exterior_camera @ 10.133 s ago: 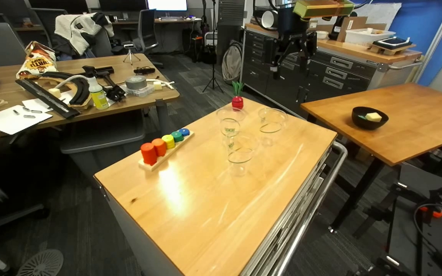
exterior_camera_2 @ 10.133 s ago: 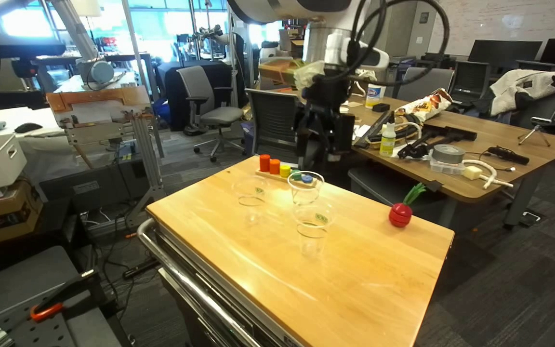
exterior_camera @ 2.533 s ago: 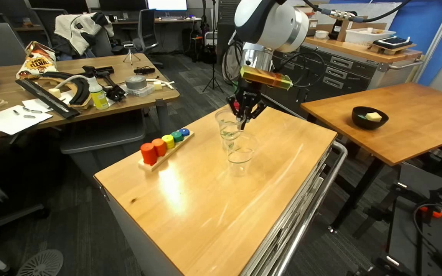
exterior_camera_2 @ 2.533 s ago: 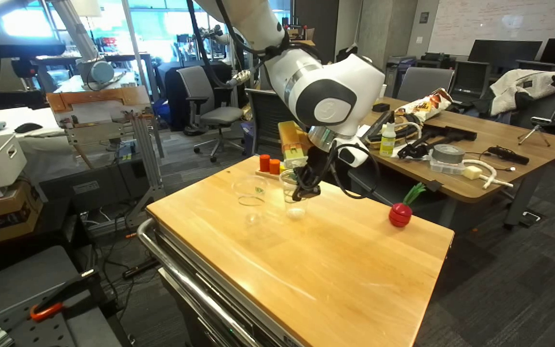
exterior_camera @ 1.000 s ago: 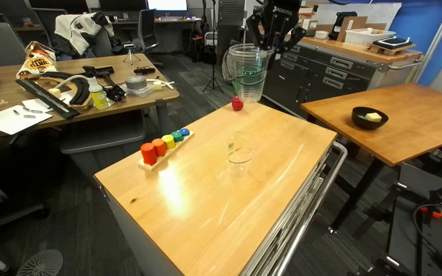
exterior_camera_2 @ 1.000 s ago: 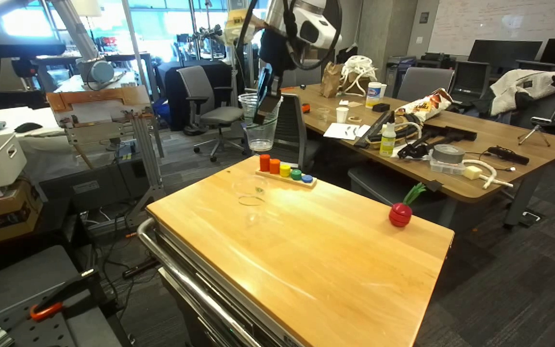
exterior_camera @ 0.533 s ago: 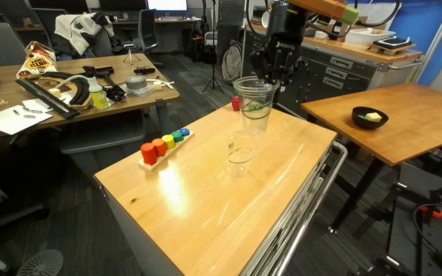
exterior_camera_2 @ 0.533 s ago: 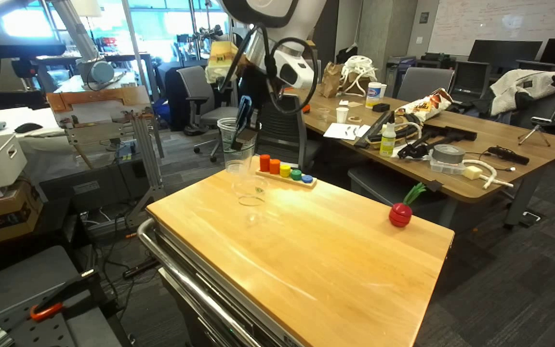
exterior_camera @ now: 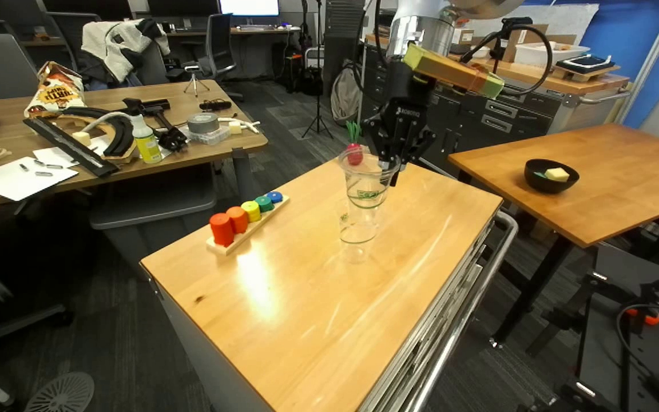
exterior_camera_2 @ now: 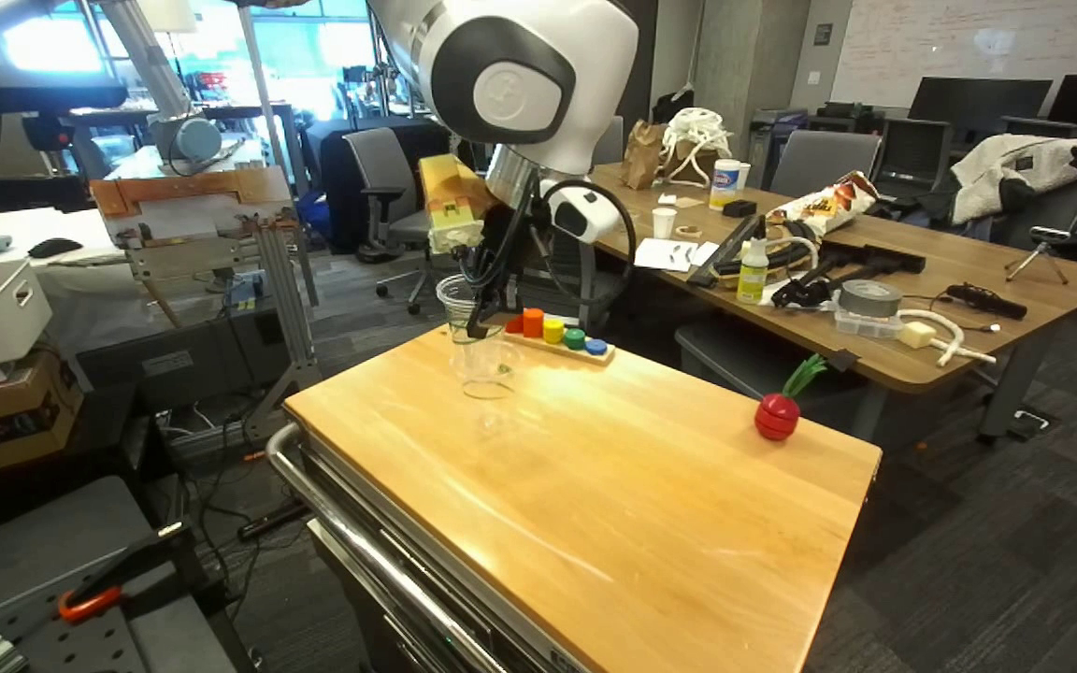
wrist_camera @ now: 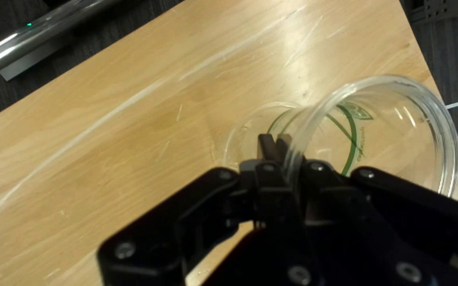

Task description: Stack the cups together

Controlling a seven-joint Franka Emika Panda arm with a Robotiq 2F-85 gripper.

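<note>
My gripper (wrist_camera: pixel 275 143) is shut on the thick, layered rim of two nested clear cups (exterior_camera: pixel 366 186), which hang beside its fingers with a green band and print on the wall. In the wrist view the nested cups (wrist_camera: pixel 392 139) spread out to the right of the jaws. A single clear cup (exterior_camera: pixel 358 239) stands upright on the wooden top. The lower part of the held cups (exterior_camera_2: pixel 466 322) overlaps the mouth of the standing cup (exterior_camera_2: pixel 487 393) in both exterior views. Whether they are inside it or just behind it, I cannot tell.
A row of coloured blocks (exterior_camera: pixel 238 220) on a wooden strip lies along one edge of the cart top (exterior_camera: pixel 306 320). A red radish-like object (exterior_camera_2: pixel 777 417) with green leaves stands near the same edge. A metal rail (exterior_camera: pixel 472 315) runs along the cart's side.
Ten seconds ago three cups stood apart. My gripper lifted the nested pair off the top, carried it across and has since come down toward the standing cup, which has not moved.
</note>
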